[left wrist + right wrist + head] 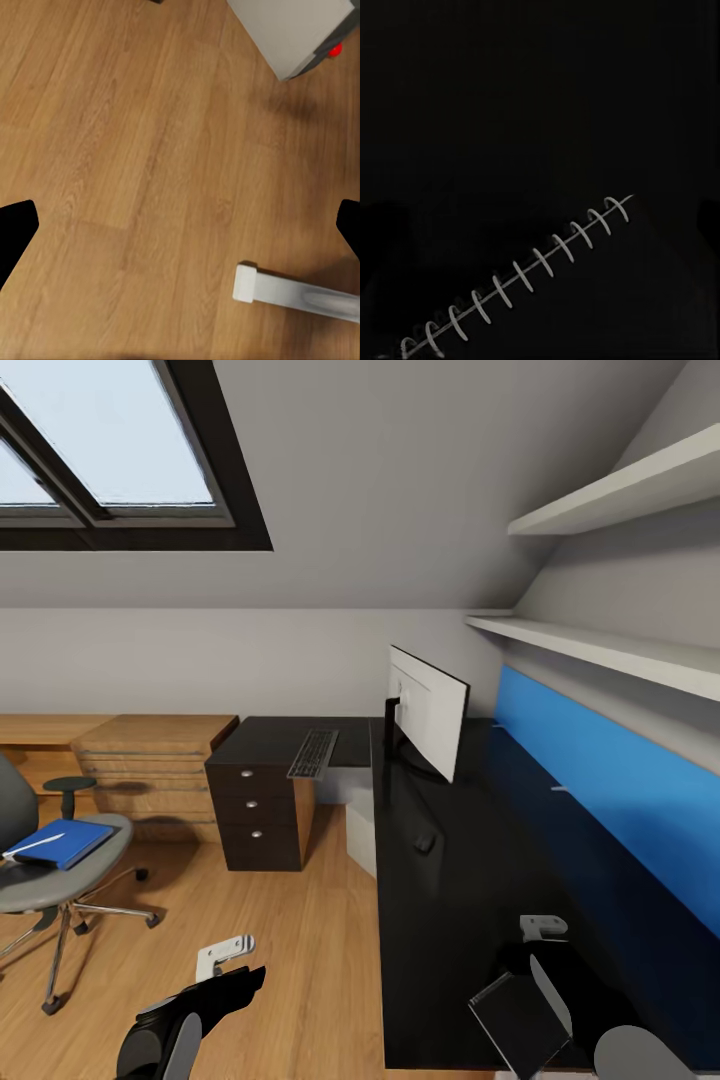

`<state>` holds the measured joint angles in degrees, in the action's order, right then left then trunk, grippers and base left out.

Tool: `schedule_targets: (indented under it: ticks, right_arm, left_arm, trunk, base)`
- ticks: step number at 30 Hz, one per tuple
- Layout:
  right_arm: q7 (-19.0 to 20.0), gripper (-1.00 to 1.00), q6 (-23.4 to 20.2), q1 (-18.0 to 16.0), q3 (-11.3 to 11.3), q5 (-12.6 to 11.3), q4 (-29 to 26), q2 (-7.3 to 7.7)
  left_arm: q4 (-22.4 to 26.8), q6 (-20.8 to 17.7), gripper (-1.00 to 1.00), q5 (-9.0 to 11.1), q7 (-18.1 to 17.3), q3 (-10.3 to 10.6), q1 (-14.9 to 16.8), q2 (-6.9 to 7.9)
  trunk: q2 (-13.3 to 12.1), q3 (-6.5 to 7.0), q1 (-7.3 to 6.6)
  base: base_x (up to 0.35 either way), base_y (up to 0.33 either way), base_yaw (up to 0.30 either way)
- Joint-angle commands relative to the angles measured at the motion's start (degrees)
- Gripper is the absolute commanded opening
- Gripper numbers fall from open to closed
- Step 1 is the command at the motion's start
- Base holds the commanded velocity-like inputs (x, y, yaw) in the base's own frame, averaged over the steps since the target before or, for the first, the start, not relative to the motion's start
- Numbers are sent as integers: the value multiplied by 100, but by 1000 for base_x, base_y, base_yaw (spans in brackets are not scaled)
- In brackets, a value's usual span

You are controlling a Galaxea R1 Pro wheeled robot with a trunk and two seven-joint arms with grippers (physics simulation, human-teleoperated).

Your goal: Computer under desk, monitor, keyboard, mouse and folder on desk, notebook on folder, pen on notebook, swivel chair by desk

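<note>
While the thin dark spiral-bound notebook point(520, 1010) lay on the glossy black desk point(470, 880) just under the right gripper point(545, 950), its spine ran diagonally; right jaws' state unclear, left gripper point(180, 225) spread.

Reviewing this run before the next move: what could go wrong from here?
1. The notebook sits near the desk's front edge under the right arm; a nudge could push it off.
2. The pen rests loose on the folder on the swivel chair; lifting the folder tilted may drop it.
3. The chair might roll when touched.
</note>
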<state>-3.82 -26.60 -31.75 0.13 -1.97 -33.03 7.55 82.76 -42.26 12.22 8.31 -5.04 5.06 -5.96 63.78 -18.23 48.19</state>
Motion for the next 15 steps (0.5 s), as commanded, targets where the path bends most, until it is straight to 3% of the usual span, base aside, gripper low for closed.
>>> schedule_targets:
  ticks: [1,7,15]
  right_arm:
    - [-10,100,-56,2,5,4,-2,1]
    - [-9,100,-56,2,5,4,-2,1]
    - [-8,100,-56,2,5,4,-2,1]
  left_arm:
    - [7,-26,100,61,41,-6,4,-4]
    - [7,-27,100,62,34,-6,4,-2]
    - [9,-21,100,61,31,-6,4,-1]
  trunk:
    - [5,-9,-1]
    - [5,-9,-1]
    - [5,-9,-1]
  base:
    - [-147,-32,0]
    - [-190,-47,0]
    - [-24,-5,0]
